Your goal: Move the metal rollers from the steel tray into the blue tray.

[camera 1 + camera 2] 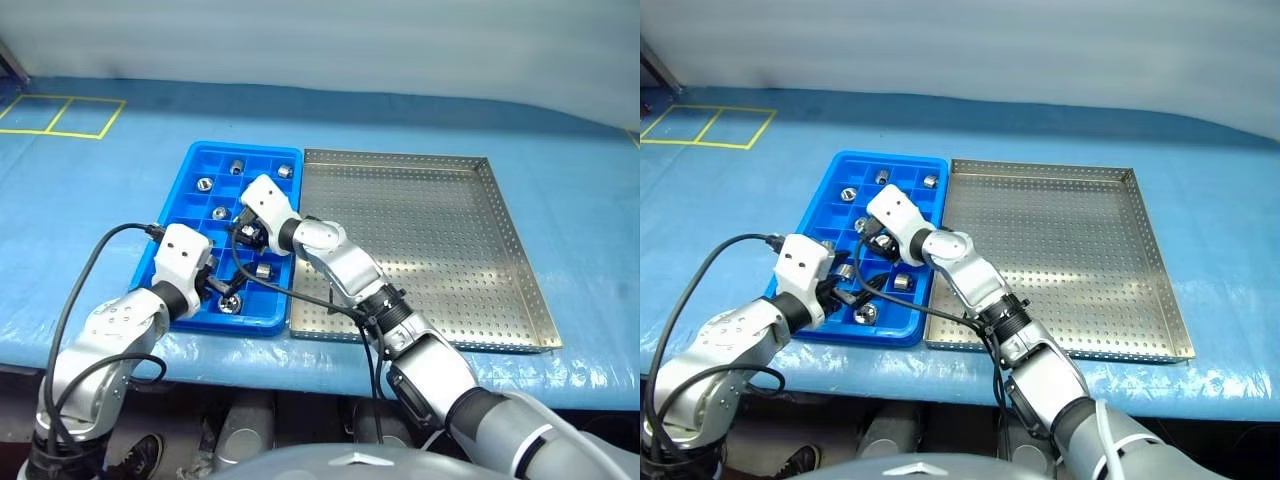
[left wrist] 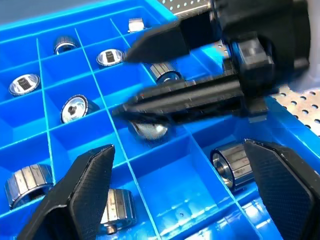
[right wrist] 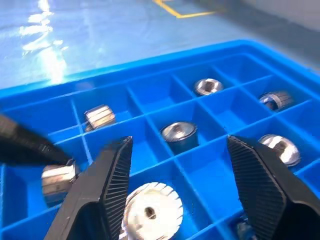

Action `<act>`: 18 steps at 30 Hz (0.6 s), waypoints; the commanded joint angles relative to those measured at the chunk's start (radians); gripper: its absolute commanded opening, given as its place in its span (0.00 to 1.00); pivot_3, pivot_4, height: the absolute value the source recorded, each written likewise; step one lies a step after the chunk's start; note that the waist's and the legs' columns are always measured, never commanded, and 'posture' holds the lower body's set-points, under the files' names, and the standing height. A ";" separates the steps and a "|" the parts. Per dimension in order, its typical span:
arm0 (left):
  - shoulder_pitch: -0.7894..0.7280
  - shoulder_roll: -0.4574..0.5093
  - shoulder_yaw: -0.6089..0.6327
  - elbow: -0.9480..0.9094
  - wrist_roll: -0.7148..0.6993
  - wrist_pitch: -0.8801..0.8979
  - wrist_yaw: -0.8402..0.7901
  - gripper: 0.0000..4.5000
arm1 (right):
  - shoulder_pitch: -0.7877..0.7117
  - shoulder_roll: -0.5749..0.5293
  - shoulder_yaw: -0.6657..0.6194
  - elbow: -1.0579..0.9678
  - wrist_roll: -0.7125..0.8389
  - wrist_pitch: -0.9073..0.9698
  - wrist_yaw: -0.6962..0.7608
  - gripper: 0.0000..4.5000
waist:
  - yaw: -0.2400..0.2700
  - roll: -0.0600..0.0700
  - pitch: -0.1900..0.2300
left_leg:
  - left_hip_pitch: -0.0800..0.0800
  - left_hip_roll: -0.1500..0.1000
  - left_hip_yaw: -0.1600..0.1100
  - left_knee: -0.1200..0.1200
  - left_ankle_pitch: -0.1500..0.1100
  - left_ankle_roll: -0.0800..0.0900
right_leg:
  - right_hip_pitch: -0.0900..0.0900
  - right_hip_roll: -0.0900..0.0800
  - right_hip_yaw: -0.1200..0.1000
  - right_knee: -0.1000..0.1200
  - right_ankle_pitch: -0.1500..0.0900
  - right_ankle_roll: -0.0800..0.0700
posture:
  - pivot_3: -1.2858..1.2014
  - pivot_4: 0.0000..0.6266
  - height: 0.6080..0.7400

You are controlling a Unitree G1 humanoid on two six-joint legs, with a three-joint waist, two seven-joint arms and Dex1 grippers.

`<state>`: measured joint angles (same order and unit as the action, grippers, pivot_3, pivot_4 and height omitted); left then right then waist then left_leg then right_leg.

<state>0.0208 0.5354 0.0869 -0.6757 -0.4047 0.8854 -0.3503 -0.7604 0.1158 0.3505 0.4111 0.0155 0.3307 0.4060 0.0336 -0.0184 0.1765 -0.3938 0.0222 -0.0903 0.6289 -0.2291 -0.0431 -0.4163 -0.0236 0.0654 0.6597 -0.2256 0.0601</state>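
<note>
Right pincer [image 3: 175,195] hangs over the middle of the blue tray [image 1: 190,165] with its fingers spread and nothing between them; a metal roller [image 3: 151,214] lies in the compartment directly beneath, apparently just let go. Left pincer [image 2: 180,190] sits low at the near edge of the same tray, fingers wide apart and empty, pointed at the right one.

Several more rollers rest in separate compartments, some toward the far end [image 1: 237,166] and others at the near edge [image 1: 230,302]. The steel tray [image 1: 520,260], just right of the blue one on the tabletop [image 1: 100,190], shows a bare perforated floor in the head views, so the transfer looks close to finished, though the right arm covers part of its near left corner.

The main hazard is crowding. Both pincers work over the same small stretch of tray and, in the left wrist view, the right one's fingers [image 2: 165,40] pass close in front. Either arm swinging out carelessly could knock the other. A finger dragged low across the dividers could catch one, shove the light plastic tray sideways, or flick a settled roller out of its cell. The dangling cable [image 1: 300,295] across the near edge could also snag.
</note>
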 commanded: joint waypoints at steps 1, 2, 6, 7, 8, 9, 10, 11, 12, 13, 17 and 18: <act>-0.046 -0.015 -0.043 -0.008 0.008 -0.020 0.000 1.00 | 0.045 -0.021 -0.068 -0.183 0.004 -0.034 -0.049 0.67 | 0.005 0.000 0.000 | 0.000 0.000 0.000 0.000 0.000 0.000 | 0.000 0.000 0.000 0.000 0.000 0.000 | 0.60 0.24 1.00; -0.061 -0.020 -0.059 0.003 0.014 -0.028 -0.001 1.00 | 0.079 -0.042 -0.082 -0.241 0.001 -0.033 -0.057 0.67 | 0.006 0.000 0.000 | 0.000 0.000 0.000 0.000 0.000 0.000 | 0.000 0.000 0.000 0.000 0.000 0.000 | 0.60 0.24 1.00; -0.135 -0.048 -0.130 0.066 0.053 -0.065 0.005 1.00 | 0.251 -0.190 -0.135 -0.492 0.018 0.075 -0.018 0.67 | 0.010 0.000 0.000 | -0.001 -0.002 -0.001 0.000 0.000 0.000 | 0.001 -0.002 0.000 -0.001 0.000 0.000 | 0.58 0.24 1.00; -0.155 -0.054 -0.147 0.084 0.062 -0.079 -0.001 1.00 | 0.304 -0.233 -0.158 -0.563 0.030 0.117 -0.006 0.67 | 0.012 0.000 0.000 | -0.001 -0.002 -0.001 0.000 0.000 0.000 | 0.001 -0.002 0.000 -0.001 0.000 0.000 | 0.58 0.24 1.00; -0.173 -0.060 -0.158 0.100 0.066 -0.096 -0.012 1.00 | 0.359 -0.276 -0.189 -0.635 0.049 0.161 0.006 0.67 | 0.009 0.000 0.000 | -0.001 -0.002 -0.001 0.001 0.000 0.000 | 0.001 -0.002 0.000 -0.002 0.000 0.000 | 0.57 0.24 1.00; -0.190 -0.069 -0.163 0.116 0.066 -0.110 -0.020 1.00 | 0.405 -0.318 -0.213 -0.692 0.056 0.193 0.014 0.67 | 0.005 0.000 0.000 | -0.001 -0.002 0.000 0.001 0.000 0.000 | 0.001 -0.002 0.000 -0.002 0.000 0.000 | 0.56 0.24 1.00; -0.204 -0.078 -0.163 0.134 0.066 -0.124 -0.024 1.00 | 0.443 -0.355 -0.236 -0.736 0.059 0.217 0.015 0.67 | 0.002 0.000 0.000 | -0.001 -0.002 0.000 0.001 0.000 0.000 | 0.001 -0.002 0.000 -0.002 0.000 0.000 | 0.56 0.24 1.00; -0.214 -0.090 -0.158 0.163 0.071 -0.152 -0.023 1.00 | 0.476 -0.384 -0.263 -0.763 0.064 0.238 0.014 0.67 | -0.006 0.000 0.000 | -0.001 -0.002 0.000 0.001 0.000 0.000 | 0.001 -0.002 0.000 -0.001 0.000 0.000 | 0.55 0.24 1.00; -0.222 -0.101 -0.152 0.190 0.079 -0.180 -0.019 1.00 | 0.499 -0.406 -0.280 -0.778 0.061 0.252 0.008 0.67 | -0.018 0.000 0.000 | -0.001 -0.002 0.000 0.001 0.000 0.000 | 0.001 -0.002 0.000 -0.001 0.000 0.000 | 0.54 0.24 1.00; -0.229 -0.111 -0.152 0.221 0.098 -0.213 -0.010 1.00 | 0.520 -0.434 -0.292 -0.782 0.046 0.255 -0.002 0.67 | -0.031 0.000 0.000 | 0.000 -0.002 0.000 0.001 0.000 0.000 | 0.001 -0.002 0.001 -0.001 0.000 0.000 | 0.54 0.24 1.00; -0.246 -0.102 -0.176 0.276 0.108 -0.239 -0.062 1.00 | 0.578 -0.503 -0.324 -0.794 0.048 0.272 0.013 0.75 | -0.066 0.000 0.000 | 0.002 -0.001 0.002 0.001 0.000 0.000 | 0.002 0.000 0.002 0.001 -0.003 0.004 | 0.53 0.24 1.00; -0.247 -0.098 -0.180 0.281 0.109 -0.245 -0.073 1.00 | 0.583 -0.510 -0.327 -0.802 0.059 0.278 0.022 0.80 | -0.070 0.000 0.000 | 0.002 -0.001 0.002 0.001 0.000 0.000 | 0.001 0.000 0.002 0.001 -0.003 0.005 | 0.52 0.24 1.00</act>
<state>-0.2165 0.4286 -0.0908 -0.3891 -0.3028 0.6699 -0.4014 -0.1725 -0.3875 0.0357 -0.3361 0.0627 0.6074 0.4166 -0.0359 -0.0179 0.1763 -0.3919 0.0216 -0.0887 0.6298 -0.2290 -0.0426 -0.4149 -0.0239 0.0675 0.6602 -0.2282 0.0649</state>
